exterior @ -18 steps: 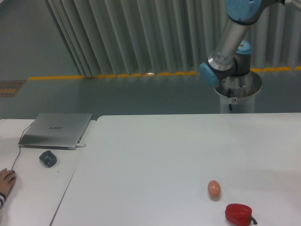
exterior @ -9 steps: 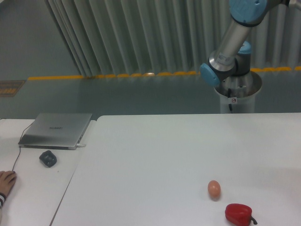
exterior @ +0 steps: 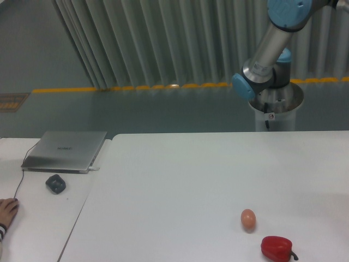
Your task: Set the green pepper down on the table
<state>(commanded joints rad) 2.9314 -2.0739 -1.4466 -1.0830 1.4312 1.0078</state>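
The large plain white flat-topped table (exterior: 180, 180) filled most of the lower frame. On it, toward the lower right, a small tan egg (exterior: 248, 219) stood on its own, and just below and to the right of it, near the bottom edge, lay a glossy red pepper with a dark stem (exterior: 277, 248); the two were near each other but apart.

The silver-and-blue robot arm (exterior: 271, 45) rose from a white pedestal base (exterior: 275, 112) behind the table's far edge in the upper right and ran out of the frame at the top. Its gripper was out of view, so how its jaws stood could not be told. The green pepper did not show anywhere in the frame, neither on the table nor by the arm.

At the left edge stood a narrower white desk (exterior: 38, 218) carrying a closed silver laptop (exterior: 65, 150) and, just below it, a small dark block-shaped object. A person's hand (exterior: 7, 212) rested on the desk at the lower left corner.
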